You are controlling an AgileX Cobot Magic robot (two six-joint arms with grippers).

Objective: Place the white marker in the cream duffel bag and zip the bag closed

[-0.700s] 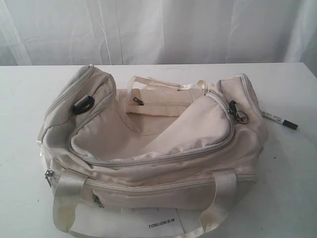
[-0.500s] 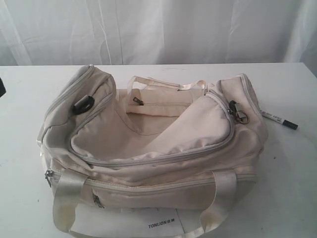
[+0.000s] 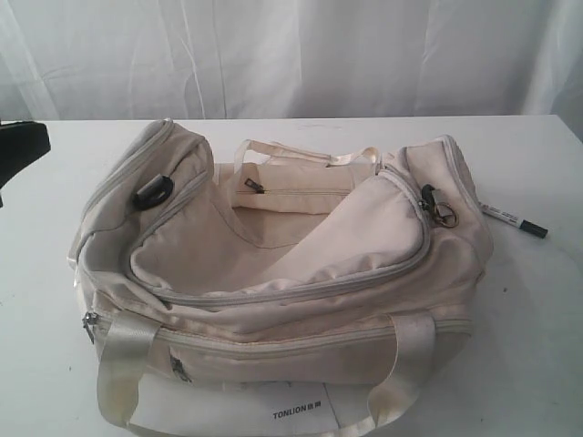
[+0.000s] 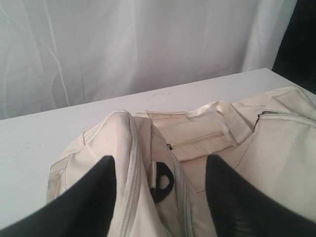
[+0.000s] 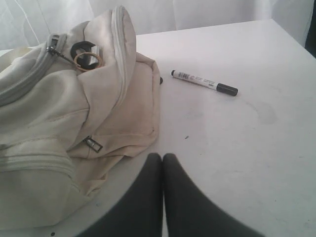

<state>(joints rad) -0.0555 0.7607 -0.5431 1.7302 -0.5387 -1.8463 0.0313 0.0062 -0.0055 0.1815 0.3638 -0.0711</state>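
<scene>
The cream duffel bag (image 3: 273, 273) fills the middle of the table, its top flap unzipped and gaping. The white marker (image 3: 513, 219) with a black cap lies on the table just right of the bag's right end; it also shows in the right wrist view as the marker (image 5: 203, 82). My left gripper (image 4: 160, 160) is open, hovering above the bag's left end (image 4: 123, 163) near a black clip (image 4: 162, 180). Only a dark part of the left arm (image 3: 23, 144) shows at the exterior view's left edge. My right gripper (image 5: 162, 157) is shut and empty, short of the marker, beside the bag's end (image 5: 74, 108).
A white table (image 3: 537, 346) carries everything, with a white curtain (image 3: 291, 55) behind it. A white label card (image 3: 291, 411) printed TONLION lies under the bag's front handle (image 3: 123, 364). Bare table lies around the marker.
The left arm has come into the exterior view at the left edge, moving toward the bag. Bag and marker have not moved.
</scene>
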